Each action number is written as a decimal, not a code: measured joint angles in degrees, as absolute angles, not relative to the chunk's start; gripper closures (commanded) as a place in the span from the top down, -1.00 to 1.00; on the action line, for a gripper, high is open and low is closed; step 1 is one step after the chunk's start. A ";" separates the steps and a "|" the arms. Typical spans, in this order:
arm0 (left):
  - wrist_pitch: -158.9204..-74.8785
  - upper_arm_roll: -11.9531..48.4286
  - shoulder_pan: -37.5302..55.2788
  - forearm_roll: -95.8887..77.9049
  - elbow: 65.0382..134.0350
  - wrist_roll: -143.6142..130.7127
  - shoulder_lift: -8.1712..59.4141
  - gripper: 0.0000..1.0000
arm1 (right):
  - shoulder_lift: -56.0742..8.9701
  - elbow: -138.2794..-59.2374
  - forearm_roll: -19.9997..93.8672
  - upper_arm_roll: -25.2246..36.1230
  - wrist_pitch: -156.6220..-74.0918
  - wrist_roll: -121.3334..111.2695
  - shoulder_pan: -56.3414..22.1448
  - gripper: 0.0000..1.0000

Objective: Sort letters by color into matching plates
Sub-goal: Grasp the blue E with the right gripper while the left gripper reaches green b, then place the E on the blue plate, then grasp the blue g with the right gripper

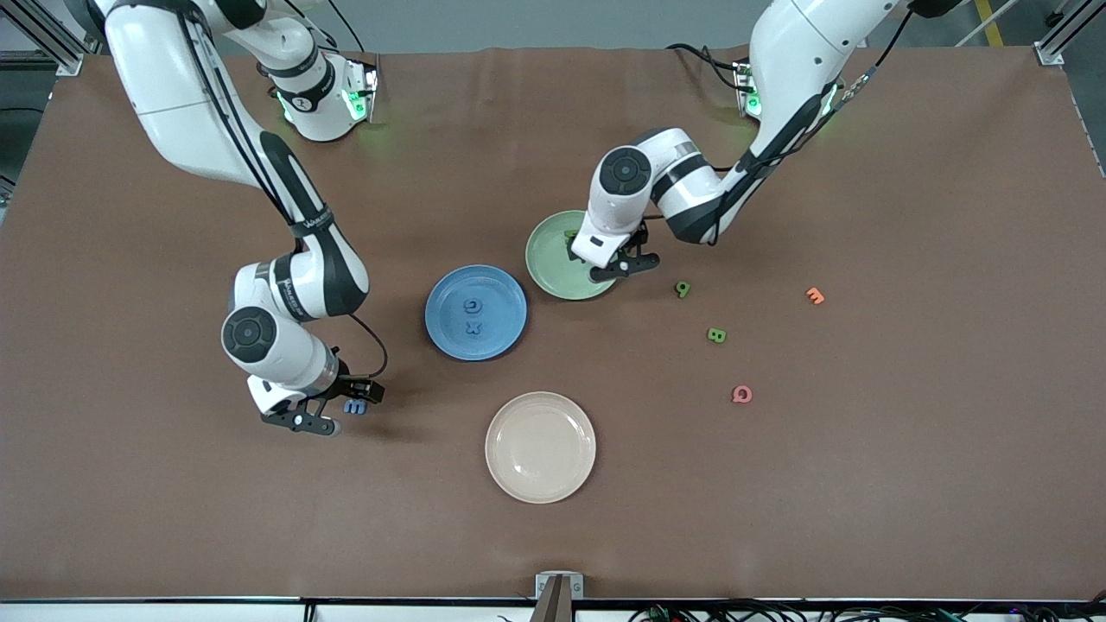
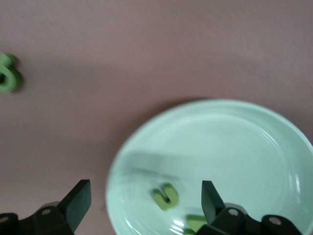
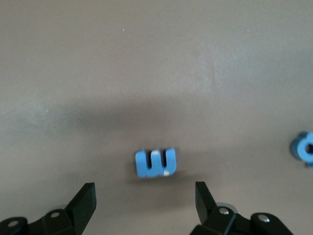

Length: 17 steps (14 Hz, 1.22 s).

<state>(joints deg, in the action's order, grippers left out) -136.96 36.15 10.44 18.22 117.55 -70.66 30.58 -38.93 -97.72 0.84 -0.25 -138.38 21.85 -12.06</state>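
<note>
My left gripper [image 1: 624, 266] hangs open over the pale green plate [image 1: 551, 252], at its edge toward the left arm's end. In the left wrist view the open gripper [image 2: 145, 200] shows a green letter [image 2: 165, 197] lying in the plate [image 2: 234, 142] between its fingertips, and a second green piece [image 2: 195, 223] beside it. The blue plate [image 1: 505, 294] holds two blue letters [image 1: 473, 306] [image 1: 472, 328]. My right gripper [image 1: 333, 409] is open, low over a blue letter [image 1: 355, 406] on the table. The right wrist view has that letter [image 3: 155, 163] just ahead of the open gripper [image 3: 145, 199].
Two green letters [image 1: 683, 288] [image 1: 716, 334] lie on the table toward the left arm's end, with an orange piece [image 1: 815, 295] and a pink piece [image 1: 741, 394] nearby. A cream plate [image 1: 540, 447] sits nearer the front camera. Another blue piece [image 3: 304, 147] shows at the right wrist view's edge.
</note>
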 measured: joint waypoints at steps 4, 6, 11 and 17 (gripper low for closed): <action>-135.94 36.09 5.52 18.39 119.71 -64.43 28.11 0.95 | -42.06 -95.41 0.84 -0.24 -138.51 17.34 -10.78 0.82; -136.65 36.07 2.82 18.61 121.83 -61.32 26.83 0.95 | -42.68 -95.18 0.82 -0.41 -139.08 17.08 -10.79 0.79; -142.59 35.97 -3.65 25.84 126.34 -59.60 26.01 0.94 | -43.21 -95.06 0.76 -0.70 -140.04 16.97 -10.93 0.42; -147.04 35.95 -5.23 29.09 129.83 -59.61 26.04 0.77 | -43.09 -94.34 0.67 -0.62 -139.83 16.89 -10.86 -0.99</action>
